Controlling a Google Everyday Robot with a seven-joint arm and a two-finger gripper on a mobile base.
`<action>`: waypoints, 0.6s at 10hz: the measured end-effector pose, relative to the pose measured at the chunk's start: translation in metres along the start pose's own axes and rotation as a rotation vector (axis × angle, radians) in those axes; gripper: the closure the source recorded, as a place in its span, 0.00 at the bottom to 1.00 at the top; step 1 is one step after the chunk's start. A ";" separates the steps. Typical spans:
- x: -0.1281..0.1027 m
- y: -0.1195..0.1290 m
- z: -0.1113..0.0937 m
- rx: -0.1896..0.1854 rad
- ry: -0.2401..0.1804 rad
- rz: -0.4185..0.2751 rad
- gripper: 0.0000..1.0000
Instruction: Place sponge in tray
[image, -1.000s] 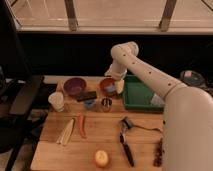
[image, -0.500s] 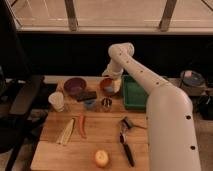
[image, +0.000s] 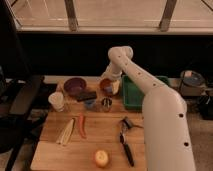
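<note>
My white arm reaches from the lower right over the wooden table. The gripper hangs at the back of the table, just above the right rim of a reddish-brown bowl. A pale yellowish piece, apparently the sponge, sits right under the gripper between the bowl and the tray. I cannot tell whether the gripper holds it. The green tray lies directly right of the gripper, partly hidden by my arm.
A purple bowl, white cup, dark block and small metal can stand left of the gripper. Nearer the front lie a red chili, a pale stick, a yellow fruit and a black peeler.
My arm has swung a little to the left. The gripper stays by the reddish-brown bowl, beside the tray.
</note>
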 end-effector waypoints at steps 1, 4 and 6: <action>0.000 -0.001 0.003 0.000 -0.003 -0.001 0.20; 0.002 -0.001 0.012 -0.008 -0.006 -0.002 0.40; 0.004 0.002 0.008 -0.003 0.006 -0.012 0.59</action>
